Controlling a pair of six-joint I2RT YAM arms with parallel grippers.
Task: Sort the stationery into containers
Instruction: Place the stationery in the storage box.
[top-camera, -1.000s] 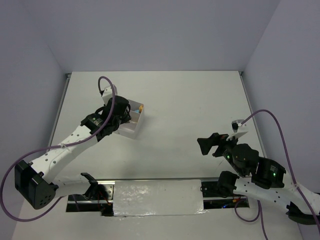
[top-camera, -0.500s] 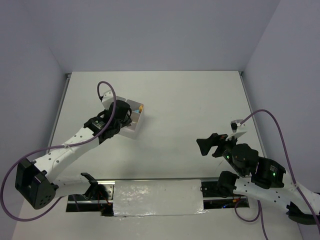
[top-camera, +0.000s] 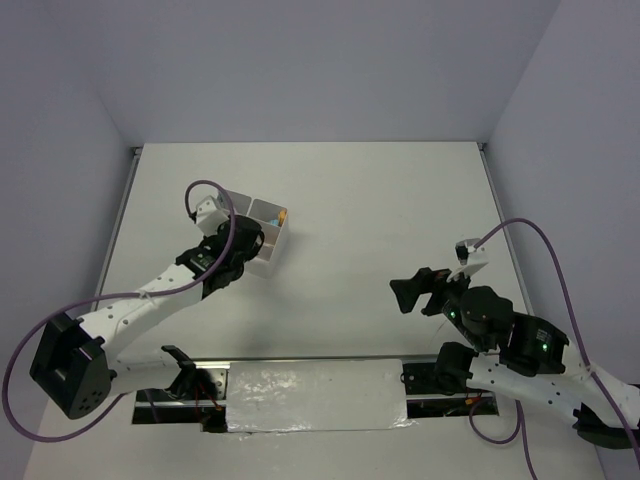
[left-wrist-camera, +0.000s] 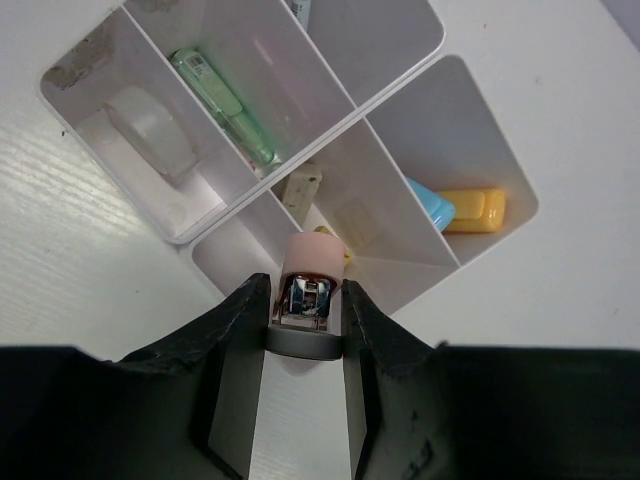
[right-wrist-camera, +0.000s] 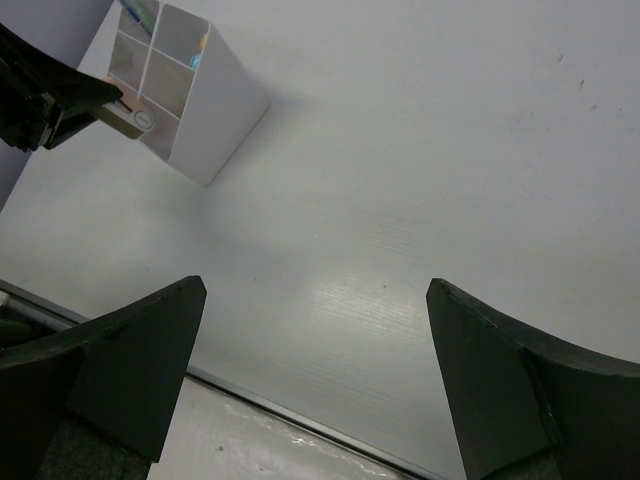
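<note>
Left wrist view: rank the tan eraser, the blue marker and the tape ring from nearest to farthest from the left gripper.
1. Tan eraser, just ahead of the left gripper, in the nearest compartment.
2. Blue marker, in the compartment to the right.
3. Tape ring, in the far-left compartment.

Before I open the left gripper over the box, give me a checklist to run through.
1. Grip: left gripper shut on the pink stapler: ok.
2. Aim: stapler tip lined up over the divided box compartment that holds the tan eraser: ok in the left wrist view.
3. Tip height above the rim: cannot tell.
4. Correct compartment, given the blue marker and yellow marker lie next door: cannot tell.
5. Other arm: right gripper open, empty, well away from the box: ok.
</note>
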